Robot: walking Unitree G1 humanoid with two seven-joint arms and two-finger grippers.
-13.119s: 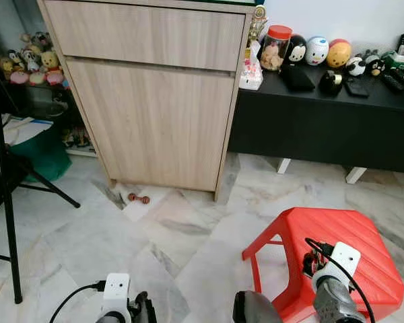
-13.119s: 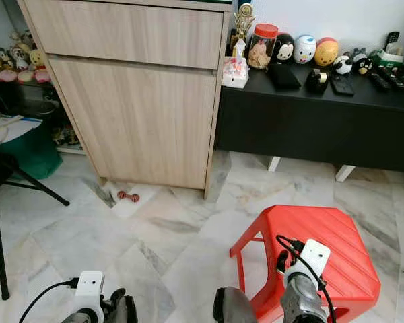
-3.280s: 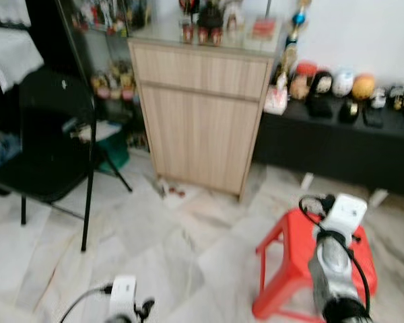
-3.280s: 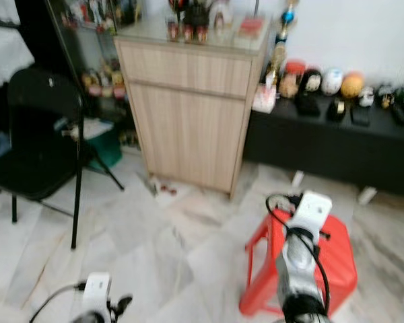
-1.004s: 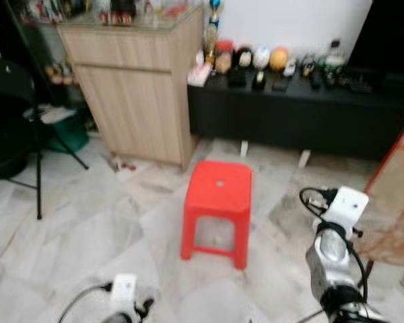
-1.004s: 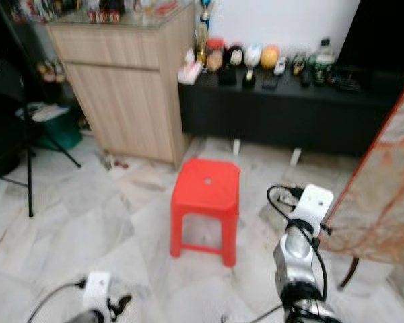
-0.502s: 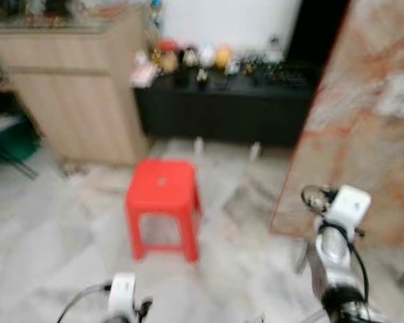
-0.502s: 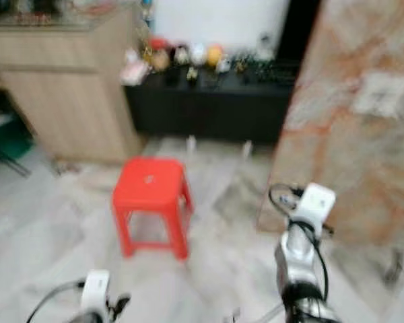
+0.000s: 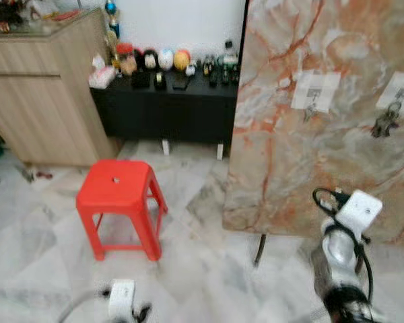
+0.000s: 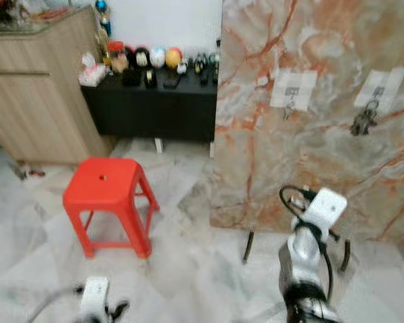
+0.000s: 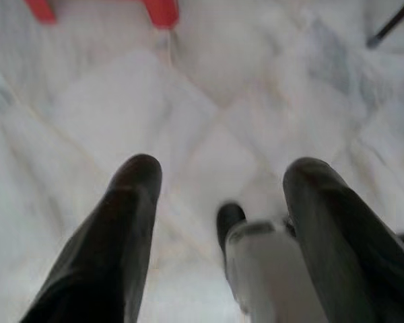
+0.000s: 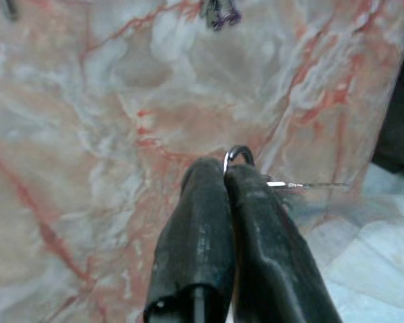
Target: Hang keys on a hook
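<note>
The right claw [image 12: 219, 176] is pressed shut, and a small metal key ring [image 12: 238, 156] is pinched between its two black fingers [image 12: 198, 229], with a thin sliver of key [image 12: 303, 184] seen sticking out to one side of the tips. The claw is raised in front of a tall marble-patterned panel [image 9: 323, 121], pinkish with orange veins, which stands just ahead of it on thin dark legs. On that panel, up above the claw, two white patches are fixed: a hook [image 9: 308, 111] hangs under the left patch, and a dark bunch of keys [image 9: 385, 122] hangs under the right one. The same bunch is caught at the edge of the right wrist view [image 12: 219, 12], well above the fingertips. The held ring is apart from the panel; whether it is close to touching cannot be told.

The left claw [image 11: 219, 178] is held low over the pale marble floor [image 9: 40, 235], its fingers spread wide with nothing between them.

To the left of the right claw, a red plastic stool [image 9: 118, 202] is seen on the floor, well apart. Beyond it, a wooden cabinet [image 9: 40, 87] and a low black bench [image 9: 168, 108] carrying small round figures are set against the wall.
</note>
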